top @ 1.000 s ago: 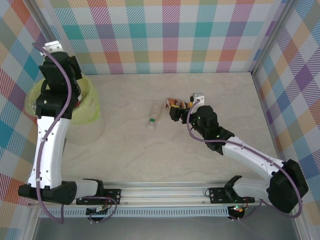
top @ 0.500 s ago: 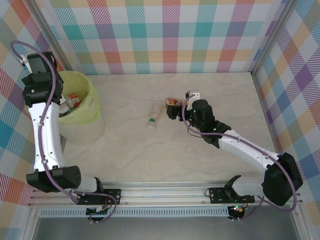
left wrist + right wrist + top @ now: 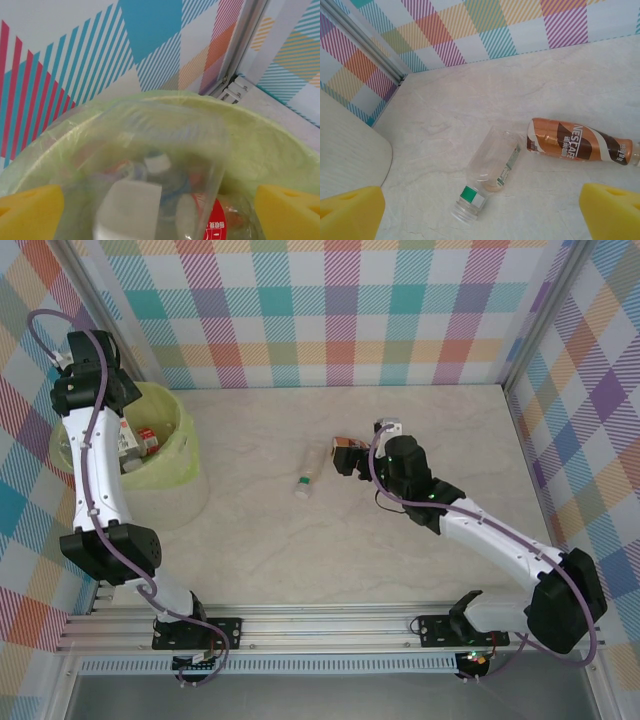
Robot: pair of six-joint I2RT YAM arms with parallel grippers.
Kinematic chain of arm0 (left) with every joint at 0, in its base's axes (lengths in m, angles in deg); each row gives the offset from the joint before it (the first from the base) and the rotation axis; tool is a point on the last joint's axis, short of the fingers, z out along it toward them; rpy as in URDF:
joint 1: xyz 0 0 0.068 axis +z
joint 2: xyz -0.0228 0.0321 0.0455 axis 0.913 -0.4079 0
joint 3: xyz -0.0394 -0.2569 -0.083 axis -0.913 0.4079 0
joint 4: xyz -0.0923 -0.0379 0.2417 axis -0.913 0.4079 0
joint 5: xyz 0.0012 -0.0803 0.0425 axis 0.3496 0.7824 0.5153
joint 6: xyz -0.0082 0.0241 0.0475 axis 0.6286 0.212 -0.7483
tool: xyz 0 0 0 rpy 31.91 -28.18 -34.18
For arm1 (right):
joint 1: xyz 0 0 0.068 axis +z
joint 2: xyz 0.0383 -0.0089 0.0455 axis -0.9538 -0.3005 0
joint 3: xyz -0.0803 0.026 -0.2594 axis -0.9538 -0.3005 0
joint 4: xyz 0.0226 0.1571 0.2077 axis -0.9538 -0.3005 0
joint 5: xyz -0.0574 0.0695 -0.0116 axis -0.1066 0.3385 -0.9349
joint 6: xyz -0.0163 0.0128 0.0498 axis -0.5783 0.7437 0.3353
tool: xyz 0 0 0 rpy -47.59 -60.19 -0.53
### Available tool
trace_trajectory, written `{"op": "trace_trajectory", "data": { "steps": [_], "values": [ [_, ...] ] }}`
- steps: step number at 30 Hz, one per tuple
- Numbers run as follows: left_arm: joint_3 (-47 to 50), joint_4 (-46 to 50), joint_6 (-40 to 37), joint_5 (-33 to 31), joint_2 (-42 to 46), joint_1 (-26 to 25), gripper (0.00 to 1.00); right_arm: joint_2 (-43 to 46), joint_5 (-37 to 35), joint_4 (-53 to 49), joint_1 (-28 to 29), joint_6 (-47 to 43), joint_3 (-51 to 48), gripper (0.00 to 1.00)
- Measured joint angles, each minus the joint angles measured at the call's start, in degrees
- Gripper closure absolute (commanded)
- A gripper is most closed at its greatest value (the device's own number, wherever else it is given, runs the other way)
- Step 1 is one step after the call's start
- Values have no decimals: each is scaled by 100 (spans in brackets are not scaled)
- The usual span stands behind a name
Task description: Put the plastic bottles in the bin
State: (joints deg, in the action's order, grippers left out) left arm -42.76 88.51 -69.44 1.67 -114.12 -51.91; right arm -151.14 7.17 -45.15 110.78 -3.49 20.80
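**Loose bottles may roll**

The right gripper (image 3: 482,212) hangs wide open over the clear bottle (image 3: 492,165) and the brown bottle (image 3: 580,145), which lie mid-table. An off-centre close could roll either away. The left gripper (image 3: 160,210), wide and empty, hovers over the bin (image 3: 200,100) at the far left.

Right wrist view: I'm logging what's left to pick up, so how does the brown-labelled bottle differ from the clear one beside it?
The brown-labelled bottle wears a nearly full brown and white sleeve; the clear bottle is bare plastic with a narrow label strip. The brown-labelled bottle lies across the view; the clear bottle slants, neck toward the camera. Both lie on their sides on the table, apart.
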Motion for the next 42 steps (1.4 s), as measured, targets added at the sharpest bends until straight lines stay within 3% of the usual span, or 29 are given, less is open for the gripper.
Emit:
{"op": "trace_trajectory", "data": {
  "steps": [7, 15, 22, 28, 32, 38, 42],
  "values": [
    [79, 11, 138, 111, 219, -243, 0, -33, -105, -52, -13, -188, 15, 0],
    [1742, -1172, 372, 1285, 1661, -1165, 0, -1034, 343, -745, -575, -1019, 892, 0],
    [2944, -2398, 629, 2844, 2476, -1777, 0, -2664, 901, -1912, -1099, -2662, 2291, 0],
    [3803, -3082, 905, 3897, 2905, -1878, 0, -3757, 1775, -2931, -1617, -4387, 3283, 1],
    [4227, -3276, 1040, 4168, 3176, -1878, 0, -4295, 2133, -3464, -1937, -5455, 3934, 2],
    [4723, -3473, 1226, 4319, 3493, -1880, 0, -5274, 2092, -4164, -2131, -6861, 5058, 4],
    [5084, -3858, 1528, 4653, 3547, -1888, 0, -5842, 2035, -4485, -2131, -7462, 5587, 12]
  ]
}}
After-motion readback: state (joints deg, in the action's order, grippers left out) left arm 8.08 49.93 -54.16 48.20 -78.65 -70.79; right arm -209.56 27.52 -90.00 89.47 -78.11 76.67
